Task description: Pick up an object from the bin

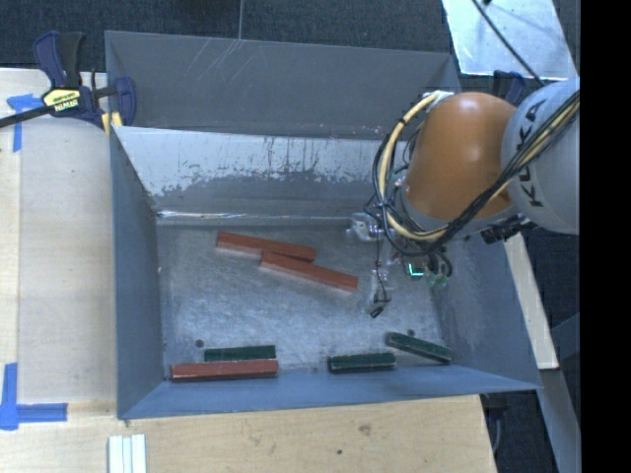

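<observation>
My gripper [377, 302]: just beside the long red-brown bar's [311, 273] right end as the view shows it.
My grip: apart or together, I cannot tell.
Short red-brown bar [266, 247]: touching the long bar's upper-left end.
Dark green sticks [362, 363]: below the long bar in the view, well apart from it.

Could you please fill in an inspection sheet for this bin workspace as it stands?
Surface: bin, bottom scuffed, largely bare.
Job's things: upper brown bar and lower brown bar abutting mid-bin; front brown bar and three green bars along the near wall.
Clutter: nothing seen.
Grippers: gripper just right of the lower brown bar's end.
Cables: yellow and black cables loop round the orange cover.
Surroundings: dark flooring beyond the bin.
</observation>
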